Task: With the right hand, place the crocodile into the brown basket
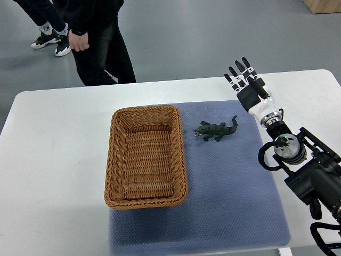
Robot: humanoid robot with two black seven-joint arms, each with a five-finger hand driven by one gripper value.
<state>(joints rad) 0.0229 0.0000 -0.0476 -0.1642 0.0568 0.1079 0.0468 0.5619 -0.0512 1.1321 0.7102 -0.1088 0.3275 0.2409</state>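
From my station I saw the crocodile [216, 129] lying on the blue mat [229, 186] just to the right of the brown basket [146, 110], level with the basket's far end and not touching its wall. Its snout pointed at the basket and its tail curled away from it. It looked like a small moulded toy, dark green with a bumpy hide. I judged it light and fairly stiff, perhaps a little rubbery, with nothing fragile about it. The thick trunk between the legs seemed the best place to take hold, across the body. The tail and legs were thin and could have twisted out of the fingers.

The right hand [246, 82] hovered further right of the basket, beyond the crocodile and well apart from it. Its dark fingers were stretched out and slightly fanned, holding nothing.

The basket was rectangular, tightly woven wicker with a thick braided rim, and it was empty inside. The mat under it had a fine dimpled weave and lay on a smooth white table [53, 160]. A person [98, 37] in dark clothes stood beyond the basket's far side.
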